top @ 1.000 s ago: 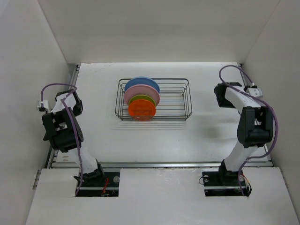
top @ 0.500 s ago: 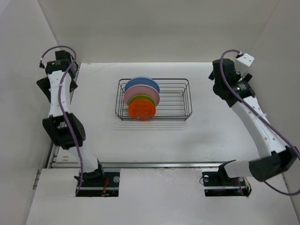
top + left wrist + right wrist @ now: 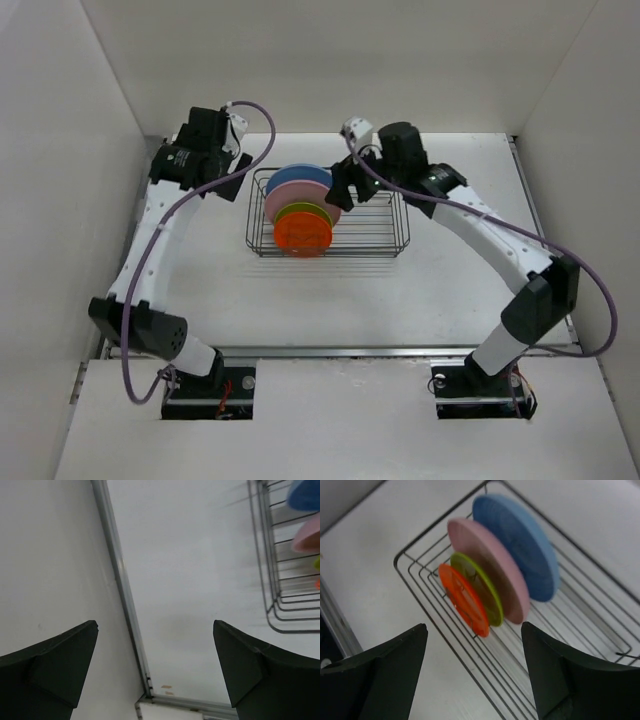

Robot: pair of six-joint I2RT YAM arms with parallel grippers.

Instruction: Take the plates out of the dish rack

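Sitting on edge in the left end of the rack (image 3: 375,228), the four plates (image 3: 298,196) are lined up front to back: orange (image 3: 462,600) nearest, then green (image 3: 479,586), pink (image 3: 492,565), and blue (image 3: 520,545) at the far side. Rack's mid-counter (image 3: 450,285), toward the back. Right claw (image 3: 474,627) hangs over the rack just right of the plates, spread wide, nothing in it. Left claw (image 3: 155,630) is spread apart too, over bare counter left of the rack, by the metal edge strip (image 3: 122,595).

We count four plates (image 3: 487,575), one each in light blue, pink, lime green and orange, and one dish rack (image 3: 375,225).
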